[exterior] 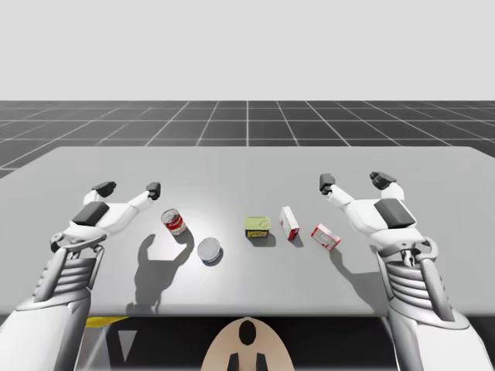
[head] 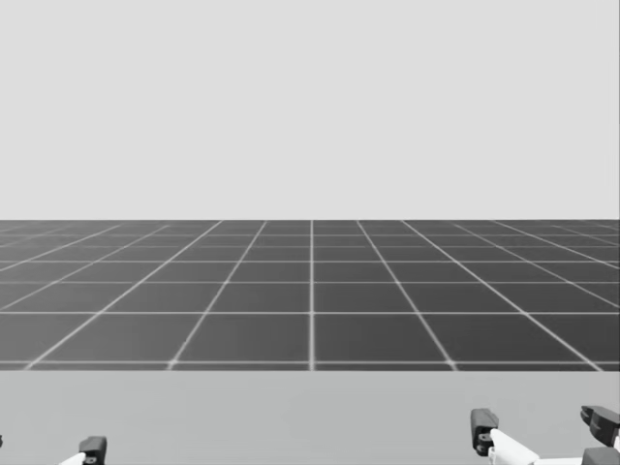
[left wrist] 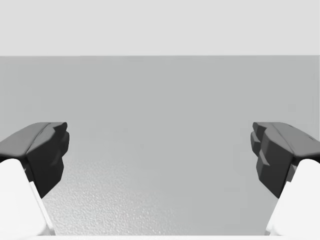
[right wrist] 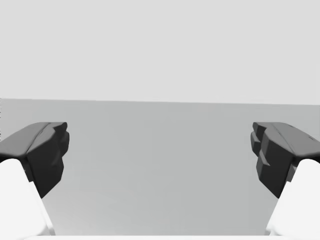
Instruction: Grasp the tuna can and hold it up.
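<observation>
Tuna can (exterior: 209, 250): low and round, it lay flat on the table (exterior: 247, 166) near the front edge, left of middle, with a red can (exterior: 175, 222) just beside it toward the left edge. Green box (exterior: 258, 226), tall red box (exterior: 289, 222) and low red box (exterior: 326, 236): these stood in a row running toward the right edge. Left gripper (exterior: 129, 188) and right gripper (exterior: 354, 181): each hung by its own side edge with fingers spread wide, well apart from the tuna can.

Table (head: 291, 417) strip at btm; L fingers (head: 93, 448) btm-left, R fingers (head: 482, 428) btm-right, spread wide; grid floor (head: 310, 291) beyond.
</observation>
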